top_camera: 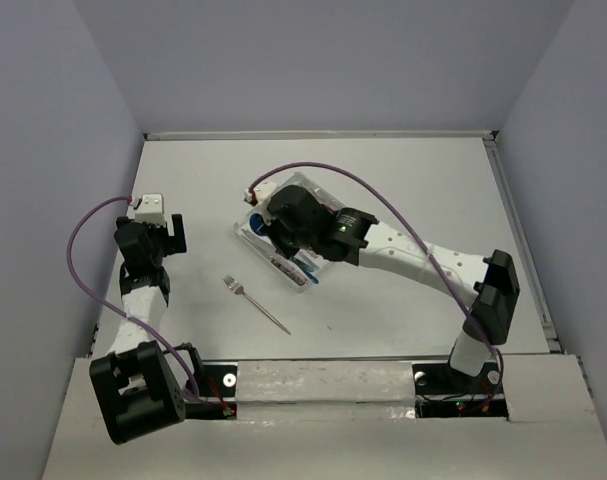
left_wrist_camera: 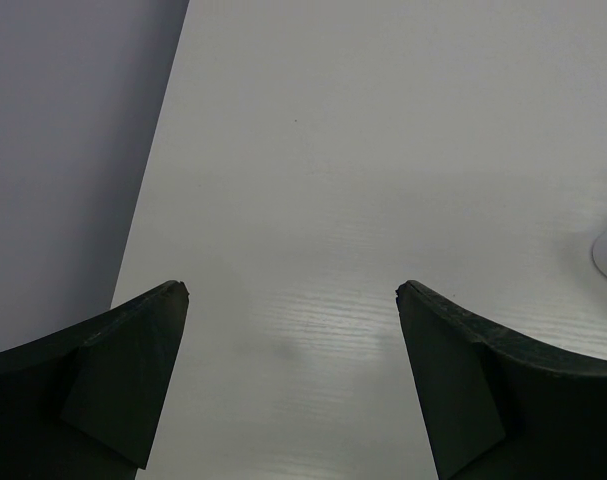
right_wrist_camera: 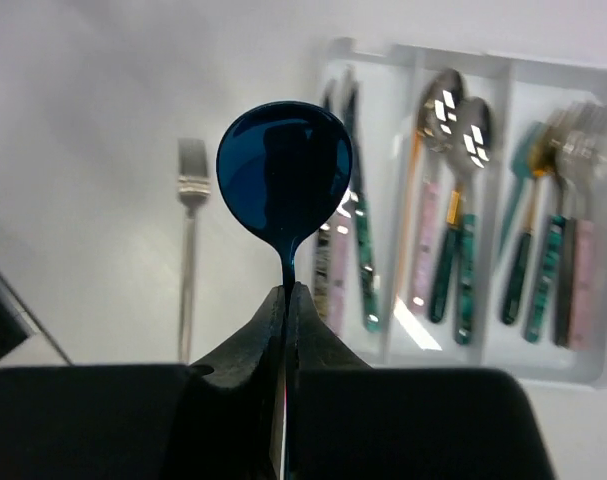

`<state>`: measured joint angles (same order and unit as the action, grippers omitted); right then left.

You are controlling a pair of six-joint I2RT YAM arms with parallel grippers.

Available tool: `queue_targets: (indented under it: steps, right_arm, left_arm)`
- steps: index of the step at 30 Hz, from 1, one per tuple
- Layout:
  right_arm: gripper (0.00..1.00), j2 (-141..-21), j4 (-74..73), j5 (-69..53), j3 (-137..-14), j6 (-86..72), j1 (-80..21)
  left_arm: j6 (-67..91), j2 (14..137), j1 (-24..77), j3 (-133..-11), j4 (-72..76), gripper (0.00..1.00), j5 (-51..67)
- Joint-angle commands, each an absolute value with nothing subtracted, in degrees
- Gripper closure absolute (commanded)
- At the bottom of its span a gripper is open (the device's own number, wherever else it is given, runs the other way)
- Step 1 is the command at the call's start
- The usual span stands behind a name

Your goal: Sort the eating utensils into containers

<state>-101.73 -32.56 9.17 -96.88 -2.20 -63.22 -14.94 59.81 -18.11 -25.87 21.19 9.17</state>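
Right wrist view alone shows the right gripper clamping a blue spoon; left gripper spread wide.

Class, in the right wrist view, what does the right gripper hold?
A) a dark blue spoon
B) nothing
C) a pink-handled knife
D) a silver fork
A: the right gripper is shut on the neck of a dark blue spoon; the silver fork lies loose beside it.
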Motion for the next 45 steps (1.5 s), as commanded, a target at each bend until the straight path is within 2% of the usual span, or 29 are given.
queue_targets:
  steps: [1, 6, 17, 20, 36, 38, 39, 43, 45]
  right_arm:
    - [1.00, -94.8, -30.6, 11.4, -91.6, 1.3, -59.4]
    - [1.00, -97.2, -28.2, 10.1, -88.9, 1.9, -57.0]
    - [1.00, -116.8, -26.5, 10.1, -101.9, 6.4, -52.7]
    - [1.00, -119.2, -26.5, 12.3, -105.4, 8.2, -51.9]
    - [1.00, -129.4, -26.7, 8.3, -112.2, 10.4, -48.3]
    - [0.94, -130.2, -26.9, 8.9, -112.7, 10.2, -47.7]
    - [0.81, -130.2, -27.1, 9.1, -112.6, 9.8, -47.7]
    - [0.54, -128.1, -27.5, 10.1, -111.0, 9.6, -47.7]
    - [0.52, -126.2, -28.3, 10.3, -110.3, 9.1, -47.7]
  left_arm:
    - [-15.6, 59.2, -18.4, -25.8, 24.2, 0.01, 9.1]
    - [-15.6, 60.4, -18.4, -26.5, 23.7, 0.01, 9.3]
    - [-15.6, 62.1, -18.4, -27.5, 23.0, 0.01, 9.1]
    - [-15.6, 62.3, -18.4, -27.6, 22.9, 0.01, 9.1]
    - [-15.6, 64.0, -18.4, -28.7, 22.1, 0.01, 9.0]
    - [-15.6, 63.9, -18.4, -28.7, 22.1, 0.01, 9.0]
    - [-15.6, 63.8, -18.4, -28.7, 22.1, 0.01, 9.0]
    - [-15.6, 63.8, -18.4, -28.7, 22.1, 0.01, 9.0]
    - [-15.6, 63.6, -18.4, -28.6, 22.1, 0.01, 9.1]
